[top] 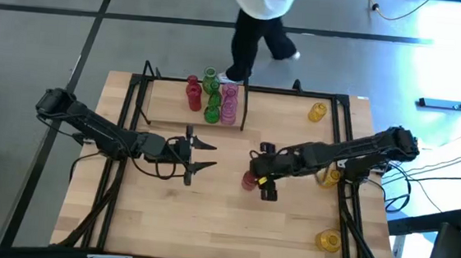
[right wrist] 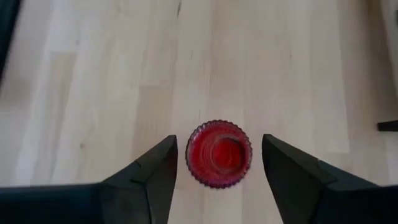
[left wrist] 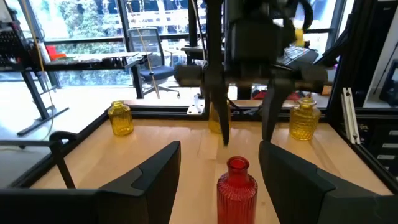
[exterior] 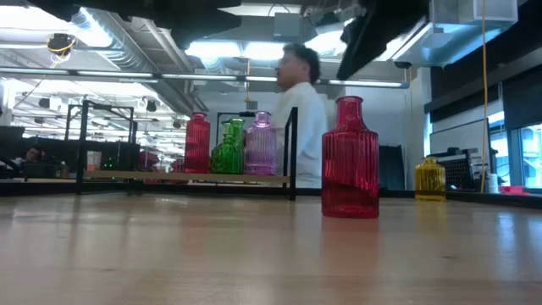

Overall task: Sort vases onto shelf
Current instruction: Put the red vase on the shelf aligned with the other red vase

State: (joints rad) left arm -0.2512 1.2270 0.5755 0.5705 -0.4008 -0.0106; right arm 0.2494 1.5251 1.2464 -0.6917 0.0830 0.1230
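- Standing upright on the bare wooden table (top: 206, 226), a red ribbed vase (exterior: 350, 158) sits near the middle, well in front of the shelf (top: 166, 107)
- Right gripper (right wrist: 219, 163) hangs directly above this vase, fingers spread on either side of its mouth with a gap on both sides, so the vase is released and not gripped
- Left gripper (top: 209, 156) waits near the table's centre, pointing toward the red vase, its two fingers apart and empty
- On the shelf at the far edge, a cluster of vases stands close together beside the black upright divider (exterior: 293, 152): a red one (exterior: 196, 144), green ones (exterior: 227, 148) and a pink one (exterior: 261, 144)
- Three yellow vases stay on the table's right side: one near the far edge (top: 317, 112), one partly hidden under the right arm (top: 329, 177), one near the front corner (top: 328, 240)
- A person (exterior: 303, 114) in a white top stands behind the table
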